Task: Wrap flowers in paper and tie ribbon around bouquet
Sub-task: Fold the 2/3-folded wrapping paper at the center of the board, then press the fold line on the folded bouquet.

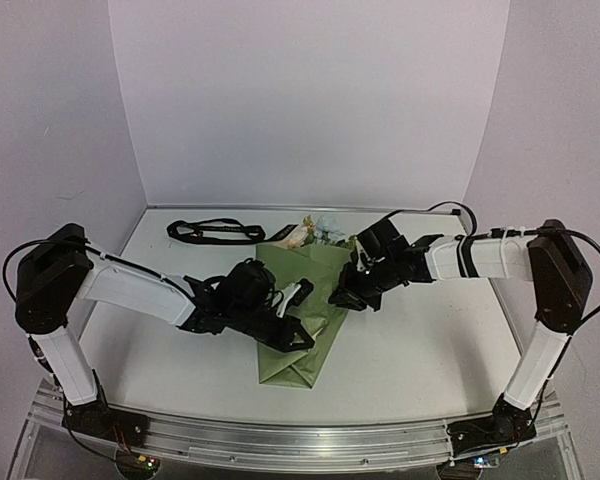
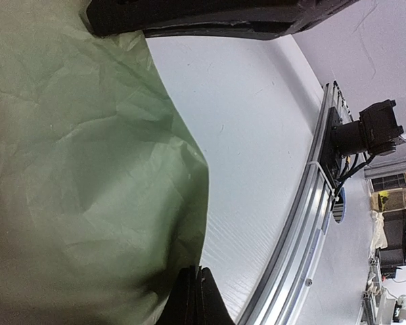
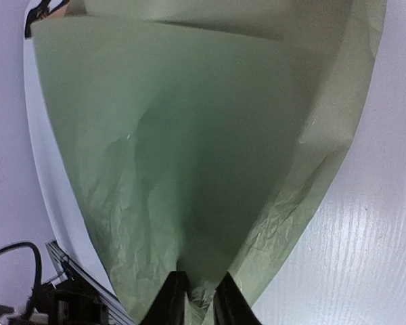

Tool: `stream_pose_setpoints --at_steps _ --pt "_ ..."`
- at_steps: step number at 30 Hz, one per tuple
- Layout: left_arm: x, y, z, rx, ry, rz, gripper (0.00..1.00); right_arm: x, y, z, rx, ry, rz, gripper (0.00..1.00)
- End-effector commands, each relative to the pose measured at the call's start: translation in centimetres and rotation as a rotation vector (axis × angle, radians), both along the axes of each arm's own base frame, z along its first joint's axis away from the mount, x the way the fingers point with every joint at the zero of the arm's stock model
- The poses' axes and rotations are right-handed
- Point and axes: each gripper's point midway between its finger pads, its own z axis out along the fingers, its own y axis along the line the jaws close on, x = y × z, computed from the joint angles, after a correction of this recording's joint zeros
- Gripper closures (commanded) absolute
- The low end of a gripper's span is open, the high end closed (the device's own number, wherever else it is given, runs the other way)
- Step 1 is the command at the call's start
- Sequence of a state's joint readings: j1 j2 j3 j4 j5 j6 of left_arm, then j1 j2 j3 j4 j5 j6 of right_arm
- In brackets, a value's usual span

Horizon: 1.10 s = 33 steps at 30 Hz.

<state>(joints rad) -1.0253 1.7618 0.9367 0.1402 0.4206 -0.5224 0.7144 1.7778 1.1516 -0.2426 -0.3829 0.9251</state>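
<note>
Pinching creased olive-green paper point(image 3: 189, 135), right gripper point(image 3: 199, 294) nearly closed; left gripper point(image 2: 195, 298) fully closed; only overhead shows pastel flowers point(image 1: 310, 232), black satin ribbon point(image 1: 215, 232) at eleven o'clock.

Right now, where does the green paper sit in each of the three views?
Top external: the paper lies mid-table between the two arms.
Left wrist: the paper fills the left half.
Right wrist: the paper fills most of the picture, narrowing downward.
Shared landmark: the white tabletop beside the paper, in all three.
</note>
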Motion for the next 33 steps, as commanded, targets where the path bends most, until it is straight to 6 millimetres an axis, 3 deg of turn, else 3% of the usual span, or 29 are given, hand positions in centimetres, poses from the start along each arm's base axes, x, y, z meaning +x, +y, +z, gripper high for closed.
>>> stream_pose_setpoints --at_steps 1,7,9,15,20,25,29,33 --pt "1.0 -1.1 2.4 -0.059 -0.036 -0.011 0.96 2.0 0.5 0.5 0.015 -0.031 -0.026 0.99" --pt "2.4 1.0 4.1 -0.078 -0.051 0.056 0.73 2.3 -0.2 -1.1 -0.024 -0.024 -0.009 1.0" --pt "2.8 2.0 4.4 -0.082 -0.05 0.079 0.69 2.2 -0.7 -1.7 -0.049 -0.028 -0.002 1.0" --pt "3.5 3.7 1.4 -0.013 -0.011 0.113 0.81 2.3 -0.8 -3.0 -0.077 -0.024 0.022 1.0" --pt "2.9 4.1 -1.8 0.046 0.056 0.103 0.89 2.5 -0.9 -3.8 -0.1 -0.015 0.021 1.0" --pt "1.9 4.5 -3.9 0.078 0.119 0.091 0.91 1.9 -1.8 -4.7 -0.142 -0.002 0.031 1.0" --pt "1.0 4.7 -5.2 0.086 0.171 0.075 0.93 1.6 -2.1 -4.0 -0.166 0.006 0.039 0.99" --pt "0.4 4.5 -5.5 0.08 0.186 0.06 0.93 1.1 -2.5 -2.7 -0.191 0.011 0.067 0.91"
